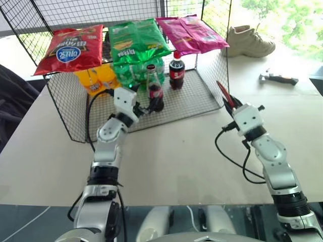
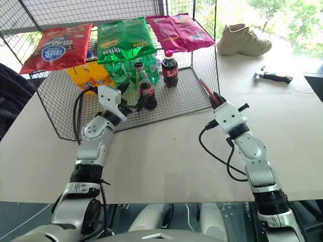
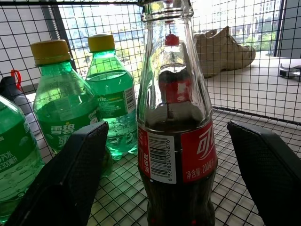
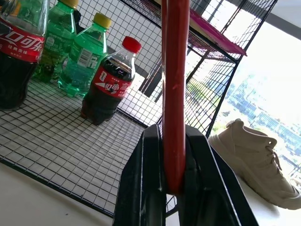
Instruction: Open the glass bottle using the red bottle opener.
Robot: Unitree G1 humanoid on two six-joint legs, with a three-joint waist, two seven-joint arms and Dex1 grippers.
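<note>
Reaching into the wire rack (image 1: 202, 96) for the glass bottle (image 1: 154, 91).
Left gripper (image 3: 174, 155) spread wide, fingers either side, seemingly not touching; right gripper (image 4: 174, 188) clamped on the red bottle opener (image 4: 175, 84).

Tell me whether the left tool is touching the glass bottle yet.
Apart. The left wrist view shows the glass bottle standing between the left tool's open fingers, with wire shelf visible in the gap on each side.
</note>
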